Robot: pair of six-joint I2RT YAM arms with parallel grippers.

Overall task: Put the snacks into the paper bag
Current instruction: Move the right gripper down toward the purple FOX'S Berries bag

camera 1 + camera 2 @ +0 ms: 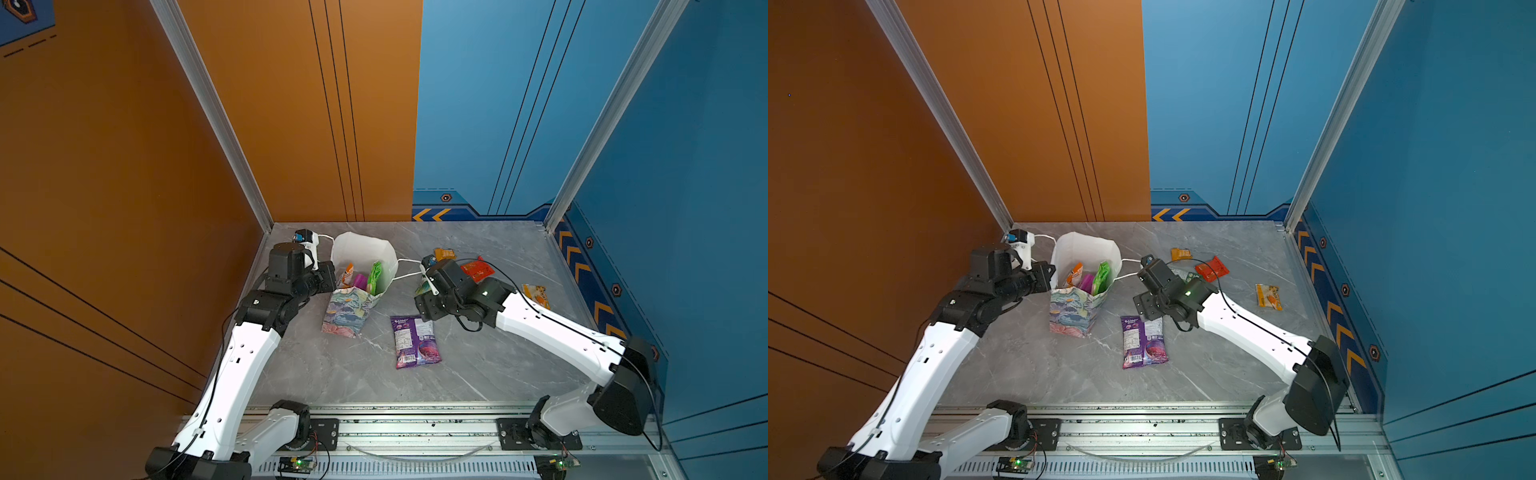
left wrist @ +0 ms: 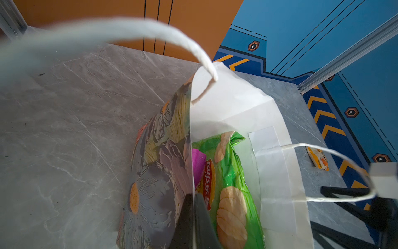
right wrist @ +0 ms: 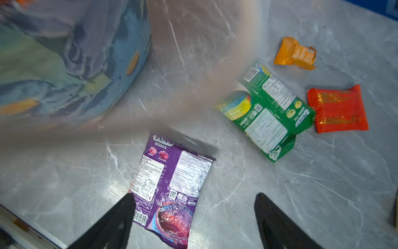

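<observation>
The floral paper bag [image 1: 349, 311] stands open at the back left. My left gripper [image 2: 194, 197] is shut on the bag's left rim, one finger inside and one outside. Inside the bag are a green packet [image 2: 232, 194], a magenta one [image 2: 198, 163] and an orange-yellow one [image 1: 347, 274]. A purple packet [image 3: 172, 183] lies flat on the table. My right gripper [image 3: 195, 197] hangs open high over the purple packet's far end, holding nothing. Green [image 3: 267, 112], red [image 3: 338, 110] and orange [image 3: 295, 54] packets lie beyond it.
A yellow packet [image 1: 537, 294] lies near the right wall. The bag's right cord handle [image 1: 405, 268] stretches over to my right wrist. The orange wall stands close behind my left arm. The rail [image 1: 415, 428] runs along the table's front edge.
</observation>
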